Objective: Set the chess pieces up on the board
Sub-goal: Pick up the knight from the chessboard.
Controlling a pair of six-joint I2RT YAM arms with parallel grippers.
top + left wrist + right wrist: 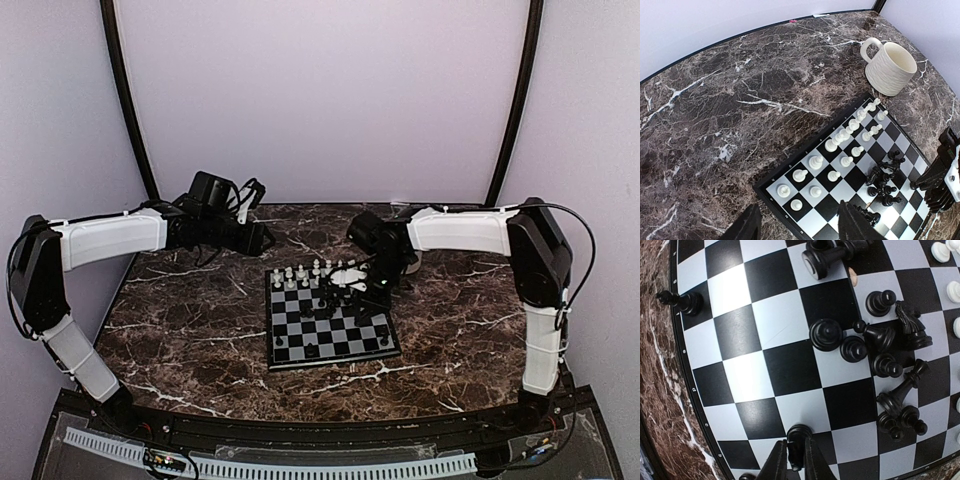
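The board (347,337) lies mid-table. White chess pieces (832,145) stand in two rows along its far side. A jumble of black chess pieces (880,350) sits mid-board, some of them toppled. My right gripper (794,452) is shut on one black piece (800,434), whose base is over a square near the board's edge. A lone black piece (684,302) stands at the border. My left gripper (799,204) hangs open above the board's corner near the white pieces, holding nothing. From above, the left gripper (262,238) is off the board's left far corner and the right gripper (375,287) is over it.
A cream ribbed mug (888,66) stands on the dark marble table (740,100) beyond the board's far corner. The right arm's black gripper body (940,180) shows at the board's right side in the left wrist view. Purple walls close in the back and sides.
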